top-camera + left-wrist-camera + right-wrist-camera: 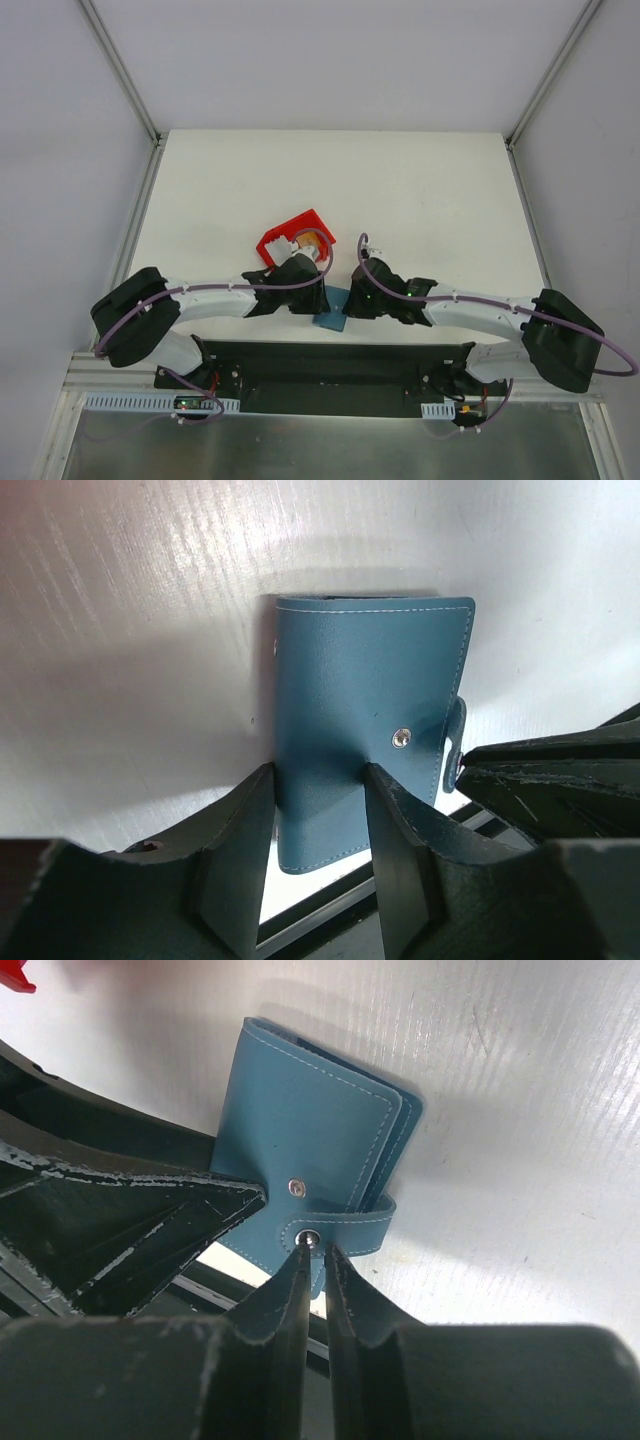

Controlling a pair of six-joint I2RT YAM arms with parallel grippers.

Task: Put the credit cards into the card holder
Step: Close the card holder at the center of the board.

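Both wrist views, not overhead: right jaws tight on card holder [310, 1110] strap [352, 1230], left jaws apart, one at the holder's left edge, one over its face.

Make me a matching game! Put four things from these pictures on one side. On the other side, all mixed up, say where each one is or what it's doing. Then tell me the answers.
Things:
1. teal folded leather card holder
2. red plastic bin
3. black left gripper
4. black right gripper

Places and states:
A. jaws nearly together on the strap
B. farther back on the white table
C. jaws apart over the holder's near end
D. folded shut, lying flat

Pairs: 1-D, 2-B, 3-C, 4-A
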